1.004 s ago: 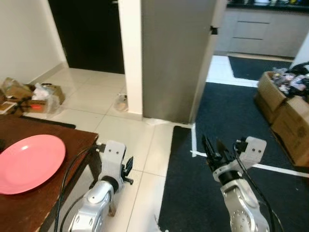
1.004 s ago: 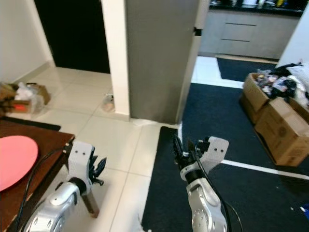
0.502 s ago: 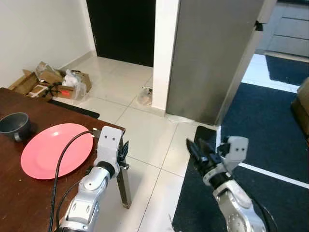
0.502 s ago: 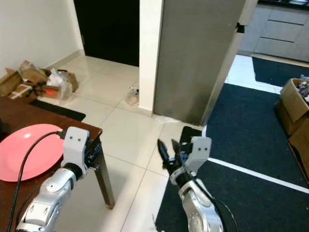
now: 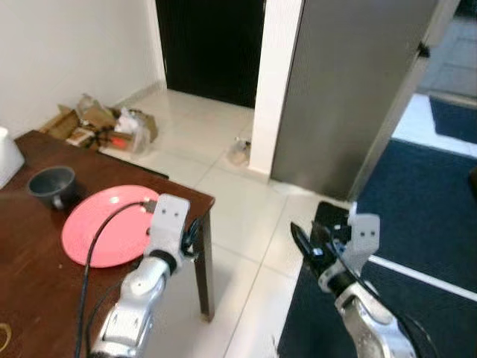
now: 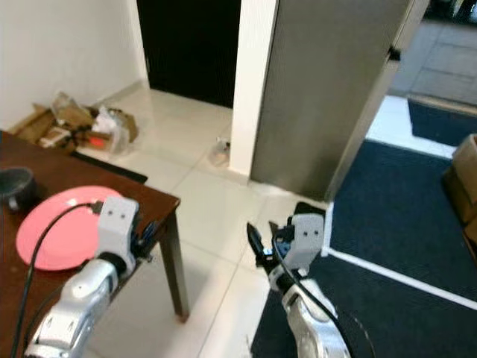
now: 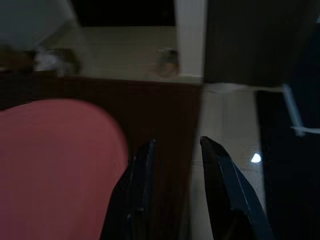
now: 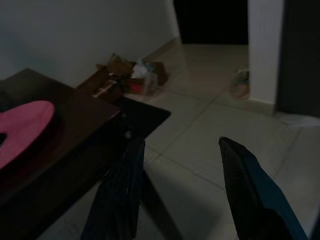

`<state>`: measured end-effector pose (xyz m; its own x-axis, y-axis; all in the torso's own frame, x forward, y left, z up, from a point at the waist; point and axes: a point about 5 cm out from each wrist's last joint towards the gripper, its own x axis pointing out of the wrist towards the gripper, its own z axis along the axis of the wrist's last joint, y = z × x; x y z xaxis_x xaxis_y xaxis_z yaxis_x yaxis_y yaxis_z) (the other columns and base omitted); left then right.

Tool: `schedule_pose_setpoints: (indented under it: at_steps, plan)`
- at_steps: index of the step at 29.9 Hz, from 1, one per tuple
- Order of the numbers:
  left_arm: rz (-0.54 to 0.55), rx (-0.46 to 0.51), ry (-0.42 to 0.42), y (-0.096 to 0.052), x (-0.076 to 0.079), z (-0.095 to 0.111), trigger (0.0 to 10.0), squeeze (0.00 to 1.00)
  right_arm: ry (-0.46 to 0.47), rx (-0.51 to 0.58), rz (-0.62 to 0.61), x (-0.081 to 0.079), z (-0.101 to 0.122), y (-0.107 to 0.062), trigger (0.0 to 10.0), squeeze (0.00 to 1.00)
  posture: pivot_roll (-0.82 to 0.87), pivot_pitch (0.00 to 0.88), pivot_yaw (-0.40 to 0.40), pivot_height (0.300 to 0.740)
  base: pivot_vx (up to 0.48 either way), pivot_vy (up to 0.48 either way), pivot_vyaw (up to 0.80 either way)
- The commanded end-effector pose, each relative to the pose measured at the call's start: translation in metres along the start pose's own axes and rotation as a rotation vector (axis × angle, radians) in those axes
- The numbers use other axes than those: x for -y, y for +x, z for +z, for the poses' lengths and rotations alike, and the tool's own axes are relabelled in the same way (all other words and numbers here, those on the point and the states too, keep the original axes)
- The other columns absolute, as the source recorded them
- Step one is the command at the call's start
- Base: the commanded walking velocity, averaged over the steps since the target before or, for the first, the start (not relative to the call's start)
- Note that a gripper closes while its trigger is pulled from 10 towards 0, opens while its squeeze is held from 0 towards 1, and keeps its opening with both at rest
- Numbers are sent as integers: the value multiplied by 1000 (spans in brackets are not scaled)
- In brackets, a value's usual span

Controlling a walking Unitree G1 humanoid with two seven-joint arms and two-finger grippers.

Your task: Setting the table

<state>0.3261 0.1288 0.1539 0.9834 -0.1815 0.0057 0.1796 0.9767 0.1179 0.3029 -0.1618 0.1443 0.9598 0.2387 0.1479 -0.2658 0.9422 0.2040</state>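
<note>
A pink plate (image 5: 112, 224) lies near the corner of a dark wooden table (image 5: 30, 261). A dark grey cup (image 5: 54, 185) stands just behind the plate. My left gripper (image 5: 190, 235) hovers over the table's corner, beside the plate's right edge. In the left wrist view its fingers (image 7: 142, 170) stand a little apart with nothing between them, the plate (image 7: 55, 165) off to one side. My right gripper (image 5: 305, 242) is open and empty over the floor, right of the table. The right wrist view looks past its fingers (image 8: 125, 185) at the table and plate (image 8: 22, 125).
A white object (image 5: 6, 153) sits at the table's far left edge. Boxes and bags (image 5: 104, 127) are piled on the floor by the wall. A dark doorway (image 5: 209, 45), a white pillar and a grey panel (image 5: 350, 89) stand ahead. Dark carpet (image 5: 432, 209) covers the floor on the right.
The camera has turned left, so the whole picture shifted right. The cup and the white object have come into view. Both arms have moved and turned a little.
</note>
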Motion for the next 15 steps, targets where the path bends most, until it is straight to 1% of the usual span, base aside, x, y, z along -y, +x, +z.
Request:
schedule_pose_setpoints:
  at_steps: [1, 2, 5, 8, 11, 15]
  plan:
    - [-3, -21, 10, -1, 1, -6, 10000, 0, 34, -6, -46, 5, -4, -2, 10000, 0, 28, 46, 53, 740, 0, 0, 0]
    - [-3, -21, 10, -1, 1, -6, 10000, 0, 34, -6, -46, 5, -4, -2, 10000, 0, 28, 46, 53, 740, 0, 0, 0]
    - [-6, -21, 12, -1, 2, -6, 10000, 0, 55, -10, -97, 12, -4, -3, 10000, 0, 25, 49, 55, 740, 0, 0, 0]
    - [-8, -24, 13, -1, 3, -6, 10000, 0, 32, -20, -124, 16, -6, -4, 10000, 0, 25, 49, 55, 740, 0, 0, 0]
    - [-9, -24, 13, -1, 3, -6, 10000, 0, 34, -9, -134, 17, -6, -5, 10000, 0, 25, 51, 56, 740, 0, 0, 0]
    - [-11, -28, 15, -1, 4, -7, 10000, 0, 35, -6, -144, 19, -5, -5, 10000, 0, 24, 52, 56, 740, 0, 0, 634]
